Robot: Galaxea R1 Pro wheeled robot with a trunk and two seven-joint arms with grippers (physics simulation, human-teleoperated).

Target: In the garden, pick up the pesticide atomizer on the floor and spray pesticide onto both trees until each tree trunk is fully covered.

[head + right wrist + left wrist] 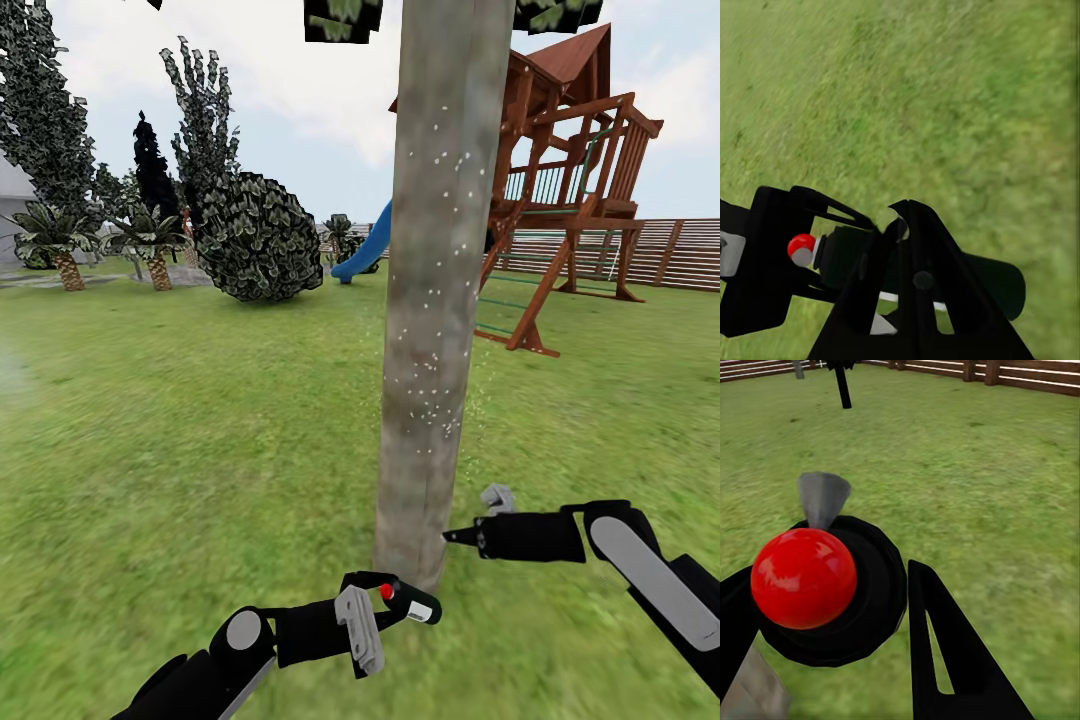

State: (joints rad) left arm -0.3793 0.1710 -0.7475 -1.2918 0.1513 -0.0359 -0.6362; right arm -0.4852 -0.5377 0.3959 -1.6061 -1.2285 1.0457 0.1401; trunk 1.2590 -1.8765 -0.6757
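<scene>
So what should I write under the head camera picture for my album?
Left fingers hold the small dark red-capped spray bottle beside the thick grey-brown tree trunk dotted with white specks.

Grey-brown tree trunk [435,300], white-speckled

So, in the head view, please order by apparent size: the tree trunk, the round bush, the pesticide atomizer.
1. tree trunk, though it stands nearest the camera
2. round bush, farther back, so its true size is unsure
3. pesticide atomizer, in the left claw

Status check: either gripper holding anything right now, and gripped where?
The left gripper holds the pesticide atomizer near its spray-head end, beside the red knob, close to the tree trunk. The right gripper looks shut and empty.
</scene>
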